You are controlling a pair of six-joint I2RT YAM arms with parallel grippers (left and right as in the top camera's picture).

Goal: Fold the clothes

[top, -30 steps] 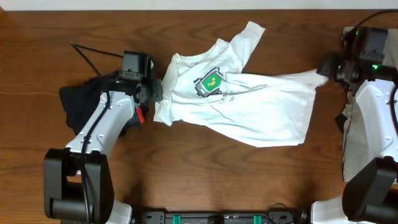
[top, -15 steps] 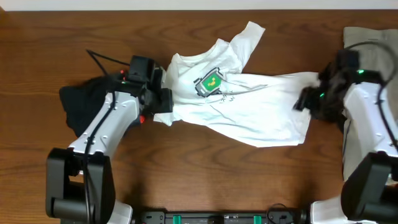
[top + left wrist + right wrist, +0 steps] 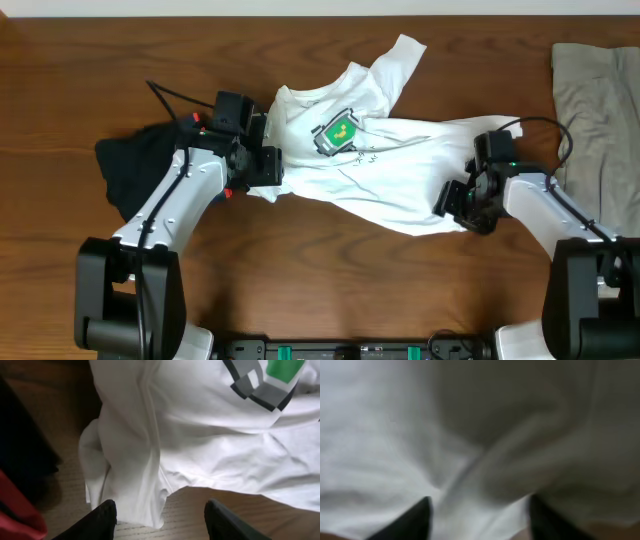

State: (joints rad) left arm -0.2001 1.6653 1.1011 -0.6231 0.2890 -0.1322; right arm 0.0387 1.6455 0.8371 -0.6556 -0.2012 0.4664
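The clothes lie on the wooden table. A white T-shirt (image 3: pixel 400 180) with a green and grey print (image 3: pixel 337 132) is spread crumpled in the middle. Black shorts (image 3: pixel 130 165) lie at the left, a khaki-grey garment (image 3: pixel 595 90) at the far right. My left gripper (image 3: pixel 266 170) is at the shirt's lower left edge. In the left wrist view it (image 3: pixel 161 522) stands open, with a bunched fold of the shirt (image 3: pixel 135 475) reaching between its fingers. My right gripper (image 3: pixel 452 200) is over the shirt's lower right corner. In the blurred right wrist view it (image 3: pixel 480 520) stands open astride white cloth (image 3: pixel 485 460).
The black shorts (image 3: pixel 20 435) and their red band (image 3: pixel 15 517) lie close to the left finger. A black cable (image 3: pixel 165 95) runs along the top of the left arm. Bare wood (image 3: pixel 330 270) shows in front of the shirt.
My right arm has swung in from the far right edge down onto the shirt's lower right corner. My left gripper has edged right toward the shirt's left edge. The shirt has hardly shifted.
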